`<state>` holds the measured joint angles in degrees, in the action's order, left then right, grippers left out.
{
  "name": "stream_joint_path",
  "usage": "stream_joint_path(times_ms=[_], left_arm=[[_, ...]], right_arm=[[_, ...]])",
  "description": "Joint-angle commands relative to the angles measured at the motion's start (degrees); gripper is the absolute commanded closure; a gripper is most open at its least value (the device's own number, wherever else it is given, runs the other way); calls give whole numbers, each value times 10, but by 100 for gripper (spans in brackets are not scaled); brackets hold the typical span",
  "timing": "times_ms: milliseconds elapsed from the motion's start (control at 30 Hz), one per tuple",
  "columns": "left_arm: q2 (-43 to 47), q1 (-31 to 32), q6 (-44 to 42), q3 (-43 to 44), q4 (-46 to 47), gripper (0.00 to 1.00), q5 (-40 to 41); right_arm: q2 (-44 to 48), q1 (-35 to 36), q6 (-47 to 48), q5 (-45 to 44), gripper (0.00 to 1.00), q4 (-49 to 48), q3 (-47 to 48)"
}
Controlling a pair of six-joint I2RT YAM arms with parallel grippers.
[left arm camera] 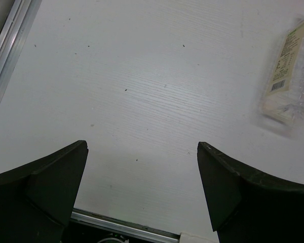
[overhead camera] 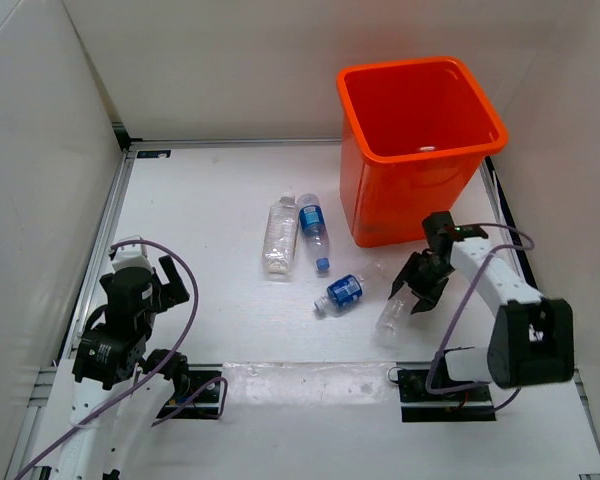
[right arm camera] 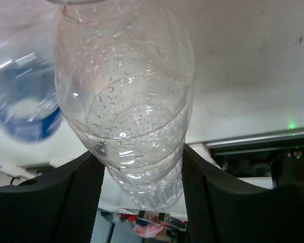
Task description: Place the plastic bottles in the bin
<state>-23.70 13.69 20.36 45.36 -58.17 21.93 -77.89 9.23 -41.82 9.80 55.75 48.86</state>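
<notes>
While your right gripper (overhead camera: 420, 288) clamps the clear bottle (overhead camera: 391, 316), lying lengthwise toward near-left, the bin (overhead camera: 380, 210) stands just beyond it, far side; your left gripper (overhead camera: 168, 278) gapes wide, well away left.

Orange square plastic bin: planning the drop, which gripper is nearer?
Right. The right gripper, shut on a clear unlabelled plastic bottle, is just before the bin; the left gripper, open, is far left.
</notes>
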Motion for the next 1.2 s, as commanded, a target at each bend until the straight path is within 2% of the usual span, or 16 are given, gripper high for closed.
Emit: stream_joint_path(times_ms=[0, 167, 233, 400, 500, 600, 700, 733, 800, 867, 900, 933, 967, 1033, 1100, 1167], left_arm=[[-2, 2, -3, 2, 10, 1, 4], [-7, 3, 0, 3, 9, 1, 15], [-10, 3, 1, 5, 9, 1, 13], [-12, 3, -1, 5, 11, 1, 9], [-12, 2, 0, 3, 11, 1, 11], [-11, 0, 0, 4, 10, 1, 11], [-6, 1, 1, 3, 8, 1, 13], [-6, 3, 0, 3, 10, 1, 12], [-6, 2, 0, 3, 10, 1, 13], [-4, 1, 1, 4, 7, 1, 18], [-2, 1, 2, 3, 8, 1, 19], [-1, 1, 2, 4, 6, 1, 21], [1, 2, 3, 4, 7, 1, 21], [4, 2, 6, 3, 4, 1, 24], [7, 1, 6, 2, 4, 1, 25], [10, 1, 6, 1, 6, 1, 26]], right_arm=[[82, 7, 15, 10, 100, 77, 54], [226, 74, 14, 14, 100, 45, 133], [308, 122, 17, 22, 100, -38, 141], [441, 284, -4, -167, 100, -201, 99], [419, 376, 38, -286, 100, -223, 148], [361, 467, 121, -437, 100, -261, 292], [288, 545, 290, -563, 100, -391, 389], [235, 550, 411, -640, 100, -420, 406], [200, 504, 402, -681, 100, -499, 474], [148, 402, 299, -645, 100, -426, 555], [133, 311, 249, -553, 100, -346, 568], [122, 216, 106, -451, 100, -333, 580], [107, 153, 71, -372, 100, -326, 578], [90, 104, 6, -347, 98, -301, 591], [57, 84, 6, -339, 75, -260, 616], [37, 35, 0, -272, 65, -236, 633]])
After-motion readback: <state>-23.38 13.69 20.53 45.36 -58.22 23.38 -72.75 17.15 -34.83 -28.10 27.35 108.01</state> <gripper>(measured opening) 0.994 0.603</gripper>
